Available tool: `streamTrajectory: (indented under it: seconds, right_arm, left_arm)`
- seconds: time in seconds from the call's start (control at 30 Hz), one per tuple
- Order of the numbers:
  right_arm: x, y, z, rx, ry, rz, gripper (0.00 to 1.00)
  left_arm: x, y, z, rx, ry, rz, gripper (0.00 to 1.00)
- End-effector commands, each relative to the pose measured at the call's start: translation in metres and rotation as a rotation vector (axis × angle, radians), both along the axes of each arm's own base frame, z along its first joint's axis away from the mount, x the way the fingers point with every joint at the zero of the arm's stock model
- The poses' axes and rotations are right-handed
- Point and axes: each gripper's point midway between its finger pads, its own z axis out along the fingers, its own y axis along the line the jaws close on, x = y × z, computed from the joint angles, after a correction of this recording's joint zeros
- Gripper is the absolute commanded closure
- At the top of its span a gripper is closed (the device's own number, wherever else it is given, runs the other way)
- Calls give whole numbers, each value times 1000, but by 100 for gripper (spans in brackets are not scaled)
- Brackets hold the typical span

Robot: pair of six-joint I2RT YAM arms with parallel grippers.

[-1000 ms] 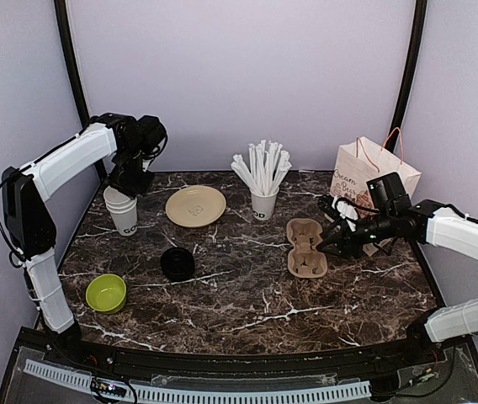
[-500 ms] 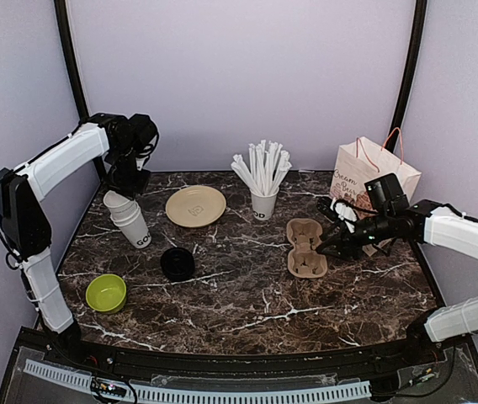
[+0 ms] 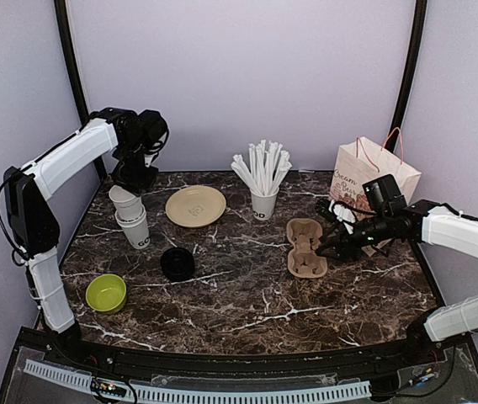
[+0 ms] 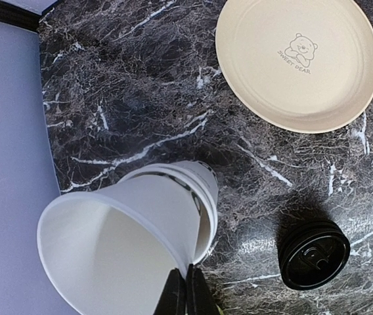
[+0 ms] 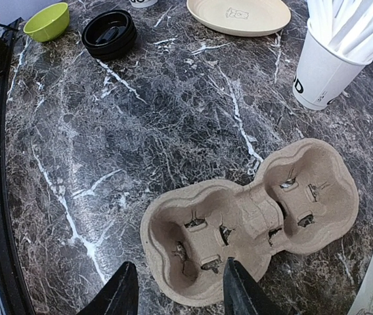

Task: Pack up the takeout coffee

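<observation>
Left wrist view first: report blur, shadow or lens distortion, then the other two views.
Left wrist view: the top paper cup close to the lens is soft; the black lids throw a dark shadow upward. Right wrist view: sharp, but the table edge bows. Top external view: even light, faint shadows.

A stack of white paper cups (image 3: 136,227) with black lettering stands upright near the rear left corner of the tabletop, without lids. The top cup (image 4: 117,246) tilts out of the stack, open mouth leaning left, its rim pinched between the closed fingers of the left gripper (image 4: 186,290). The round black lids (image 3: 177,263) lie stacked apart from the cups, toward the front edge.
</observation>
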Motion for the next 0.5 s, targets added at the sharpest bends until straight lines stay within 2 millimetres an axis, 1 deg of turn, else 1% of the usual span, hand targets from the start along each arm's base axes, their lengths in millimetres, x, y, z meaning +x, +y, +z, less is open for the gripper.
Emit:
streamTrajectory:
  seconds: [0.0,0.03,0.07,0.13,0.2,0.23,0.27,0.3,0.33,0.37,0.4,0.43,0.47]
  right_arm:
    - [1,2,6,9,-21,9,56]
    - [1,3,6,12,-22,12,56]
    - [0,3,7,17,-22,14,56]
    - [0,3,6,14,-18,13,55]
    - [4,2,6,4,-21,0,55]
    - [6,1,6,1,-23,-9,54]
    - [8,0,7,-1,-25,-22,54]
    - [11,-1,9,-1,-27,-34,53]
    - [13,-2,10,1,-31,-43,52]
    - [16,-4,11,2,-30,-56,52]
    - [18,-6,12,4,-30,-64,51]
    - [19,-7,12,5,-29,-72,51]
    - [21,-9,12,6,-29,-80,51]
  left_arm:
    - [-33,-5,51,-6,-80,23,100]
    - [-40,-10,62,-5,-98,12,100]
    - [-44,-11,73,-17,-131,18,100]
    - [-53,-25,88,-81,-159,-9,100]
    - [-62,-52,95,-124,-167,-92,100]
    - [-67,-75,96,-167,-167,-157,100]
    - [-69,-88,96,-179,-161,-218,100]
    - [-76,-113,97,-229,-161,-291,100]
    - [-78,-126,93,-231,-152,-355,100]
    - [-86,-147,94,-258,-156,-423,100]
    - [-88,-158,89,-250,-145,-468,100]
    - [-96,-172,88,-267,-134,-513,100]
    - [-98,-181,83,-266,-120,-541,100]
